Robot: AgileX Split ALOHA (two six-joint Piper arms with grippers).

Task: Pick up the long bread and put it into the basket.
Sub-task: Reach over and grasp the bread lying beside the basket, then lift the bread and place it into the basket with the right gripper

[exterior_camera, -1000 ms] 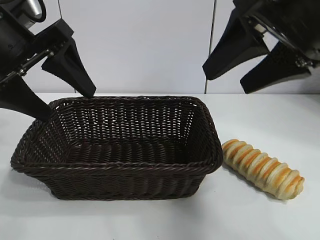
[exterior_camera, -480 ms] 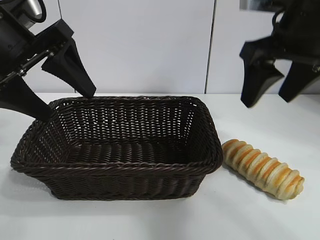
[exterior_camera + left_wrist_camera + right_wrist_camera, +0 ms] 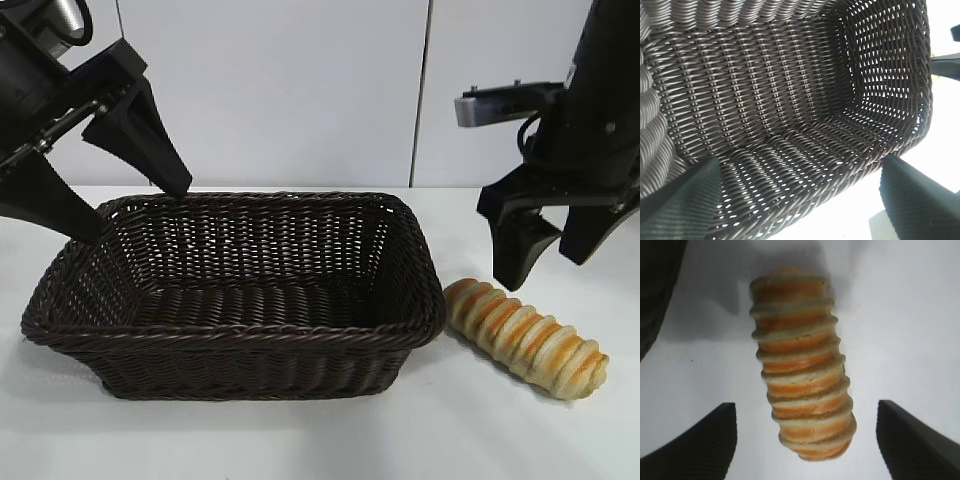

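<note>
Above the long bread (image 3: 526, 338) hangs the open right gripper (image 3: 555, 255), beside the basket (image 3: 240, 345).

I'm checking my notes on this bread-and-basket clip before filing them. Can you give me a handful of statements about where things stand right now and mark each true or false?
1. The long bread lies on the table, outside the basket. True.
2. The right gripper is shut on the bread. False: its jaws are open and it hangs above the bread, with a gap between them.
3. The basket holds nothing. True: both the exterior and left wrist views show only bare wicker inside.
4. The left gripper is beside the bread. False: it is at the basket's far left corner, open, away from the bread.
5. The bread stands upright on one end. False: it lies on its side.
</note>
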